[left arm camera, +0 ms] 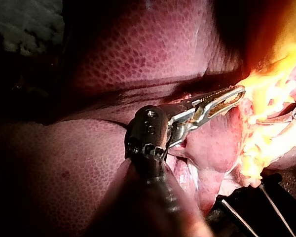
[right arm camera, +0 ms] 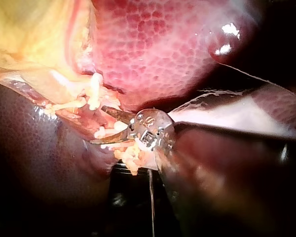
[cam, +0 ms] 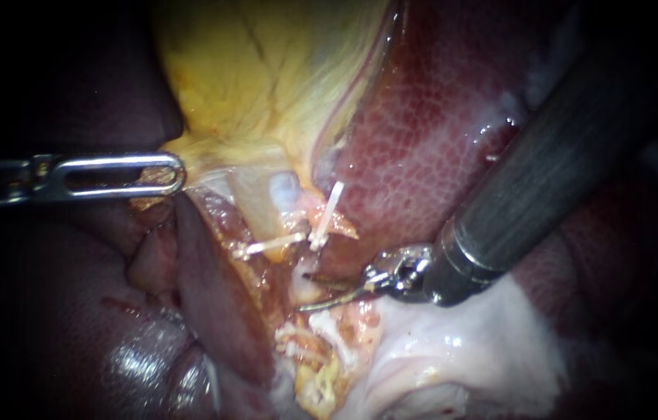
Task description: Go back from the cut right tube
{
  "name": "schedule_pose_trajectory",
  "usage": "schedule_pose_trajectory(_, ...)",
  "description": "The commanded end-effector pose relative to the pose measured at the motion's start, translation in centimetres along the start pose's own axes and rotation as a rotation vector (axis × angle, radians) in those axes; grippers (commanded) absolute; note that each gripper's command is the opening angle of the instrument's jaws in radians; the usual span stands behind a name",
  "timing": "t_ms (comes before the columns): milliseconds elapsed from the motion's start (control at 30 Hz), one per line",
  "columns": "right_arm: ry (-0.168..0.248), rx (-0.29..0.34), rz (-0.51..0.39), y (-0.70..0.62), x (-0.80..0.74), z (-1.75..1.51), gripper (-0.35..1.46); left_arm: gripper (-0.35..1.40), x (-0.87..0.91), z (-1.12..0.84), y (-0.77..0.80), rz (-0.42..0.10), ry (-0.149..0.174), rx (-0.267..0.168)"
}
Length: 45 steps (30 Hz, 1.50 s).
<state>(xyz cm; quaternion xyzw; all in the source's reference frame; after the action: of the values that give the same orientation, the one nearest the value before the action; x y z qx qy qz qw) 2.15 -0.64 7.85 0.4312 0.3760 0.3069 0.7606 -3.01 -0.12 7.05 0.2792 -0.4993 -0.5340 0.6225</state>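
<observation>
- Right instrument (cam: 302, 292): the two thin blades stand open with a clear gap. Nothing is held between them.
- Blade position: the tips lie against ragged orange tissue just below the clips (cam: 327, 216). In the right wrist view the open blades lie in the same ragged tissue, beside the clips.
- Right tube (cam: 304, 208): it lies just above the blade tips, at the liver (cam: 438, 140) edge. One white clip crosses it at a slant. A second clip lies level, just beside the first on the left-instrument side. The cut ends themselves cannot be made out clearly.
- Lower clips (cam: 296, 342): these pale pieces sit below the blades in yellow-orange tissue.
- Right shaft: it comes in from the upper right, crossing over the liver. Pale tissue (cam: 461, 350) lies under the wrist.
- Left instrument (cam: 176, 173): the slotted jaws are closed on the edge of the gallbladder (cam: 267, 78), well apart from the tube. The yellow wall tapers to a point at the jaws.
- Left wrist view: the closed jaws reach ahead into the brightly lit yellow tissue, with liver on either side of them.
- Left shaft: it comes in level from the left edge.
</observation>
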Motion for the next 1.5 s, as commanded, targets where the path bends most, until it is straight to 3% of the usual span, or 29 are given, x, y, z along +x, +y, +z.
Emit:
schedule_pose_trajectory(33, 0.0, 0.001, -0.016, -0.02, 0.01, -0.01, 1.33, -0.35, 0.0, 0.0, 0.0, 0.0, 0.0, 0.0)
schedule_pose_trajectory(100, 0.002, 0.003, -0.051, -0.03, 0.01, -0.02, 1.36, -0.35, 0.0, 0.0, 0.0, 0.0, 0.0, 0.0)
schedule_pose_trajectory(233, 0.027, -0.008, -0.204, -0.06, 0.0, -0.1, 1.43, -0.35, 0.0, 0.0, 0.0, 0.0, 0.0, 0.0)
schedule_pose_trajectory(400, 0.053, -0.026, -0.323, -0.18, 0.05, -0.49, 1.43, -0.35, 0.0, -0.01, 0.0, 0.0, 0.0, 0.0)
schedule_pose_trajectory(667, 0.104, -0.096, -0.428, -0.52, 0.44, -1.39, 1.43, -0.35, 0.01, -0.01, 0.01, 0.0, 0.0, 0.0)
schedule_pose_trajectory(967, 0.132, -0.181, -0.499, -0.93, 0.73, -1.83, 1.43, -0.35, 0.01, 0.0, 0.0, 0.001, -0.001, 0.0)
schedule_pose_trajectory(1233, 0.13, -0.183, -0.504, -0.93, 0.72, -1.89, 1.43, -0.35, 0.12, 0.17, 0.05, 0.007, -0.01, -0.011)
schedule_pose_trajectory(1500, 0.129, -0.18, -0.505, -0.93, 0.71, -1.89, 1.43, -0.35, 0.38, 0.71, 0.11, 0.022, 0.019, 0.003)
